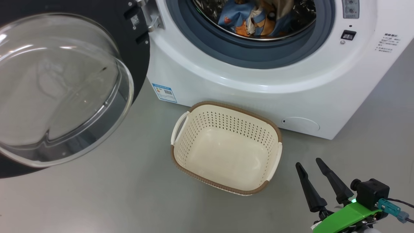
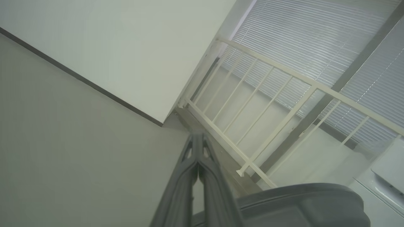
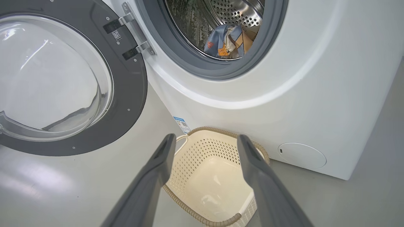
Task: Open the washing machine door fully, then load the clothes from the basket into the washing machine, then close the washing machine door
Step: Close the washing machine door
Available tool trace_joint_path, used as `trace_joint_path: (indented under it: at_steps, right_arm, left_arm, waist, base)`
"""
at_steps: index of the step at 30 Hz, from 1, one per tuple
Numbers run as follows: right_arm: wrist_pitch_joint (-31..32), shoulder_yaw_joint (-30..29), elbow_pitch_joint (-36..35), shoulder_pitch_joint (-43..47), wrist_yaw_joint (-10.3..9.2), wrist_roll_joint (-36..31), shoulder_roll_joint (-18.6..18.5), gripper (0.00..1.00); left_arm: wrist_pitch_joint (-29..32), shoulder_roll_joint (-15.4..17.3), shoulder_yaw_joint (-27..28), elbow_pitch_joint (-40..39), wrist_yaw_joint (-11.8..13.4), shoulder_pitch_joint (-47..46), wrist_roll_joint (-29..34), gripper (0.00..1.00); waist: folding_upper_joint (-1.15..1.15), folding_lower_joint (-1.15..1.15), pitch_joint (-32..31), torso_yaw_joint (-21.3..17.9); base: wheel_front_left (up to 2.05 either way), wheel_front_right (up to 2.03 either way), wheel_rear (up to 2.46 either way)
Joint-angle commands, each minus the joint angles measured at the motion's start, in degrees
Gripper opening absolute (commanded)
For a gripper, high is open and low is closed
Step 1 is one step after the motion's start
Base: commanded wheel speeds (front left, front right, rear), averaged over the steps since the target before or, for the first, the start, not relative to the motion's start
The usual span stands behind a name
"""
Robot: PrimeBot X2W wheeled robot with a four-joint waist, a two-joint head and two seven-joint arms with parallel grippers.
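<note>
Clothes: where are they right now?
In the head view, the clothes lie inside the drum of the washing machine at top centre, behind the grey gasket, right of the open door and above the basket.

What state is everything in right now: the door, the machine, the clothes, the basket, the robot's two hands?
washing machine door: swung wide open.
washing machine: drum exposed.
clothes: bunched inside the drum.
basket: upright on floor, empty.
left gripper: jaws shut, empty.
right gripper: jaws open, empty.
</note>
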Motion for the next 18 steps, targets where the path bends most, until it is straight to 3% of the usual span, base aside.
trace_joint_path:
  at_steps: [1, 9, 13, 18]
  right_arm:
    - [-0.28, 1.34, -1.54, -1.42, 0.14, -0.72, -0.16, 1.0]
    - [-0.28, 1.69, -1.75, -2.12, 0.14, -0.82, -0.66, 1.0]
    - [-0.28, 1.95, -1.94, -2.45, 0.14, -0.87, -1.08, 1.0]
    - [-0.28, 2.25, -2.23, -3.16, 0.14, -0.91, -1.58, 1.0]
  left_arm:
    - [2.87, 5.99, 0.73, 0.26, -0.16, -2.33, -1.69, 0.0]
    - [20.94, 10.32, -4.15, 6.22, -0.16, -6.37, -11.55, 0.0]
    - [24.61, 10.7, -5.48, 7.03, -0.16, -7.23, -13.58, 0.0]
    - [24.76, 10.42, -6.07, 6.85, -0.16, -7.35, -14.6, 0.0]
  waist:
    - [0.0, 0.0, 0.9, -0.31]
    - [0.0, 0.0, 2.83, -0.2]
    - [0.0, 0.0, 3.78, -0.12]
    - [0.0, 0.0, 4.84, -0.41]
  base:
    - [0.0, 0.0, 0.0]
    - [0.0, 0.0, 0.0]
    - [0.0, 0.0, 0.0]
    - [0.0, 0.0, 0.0]
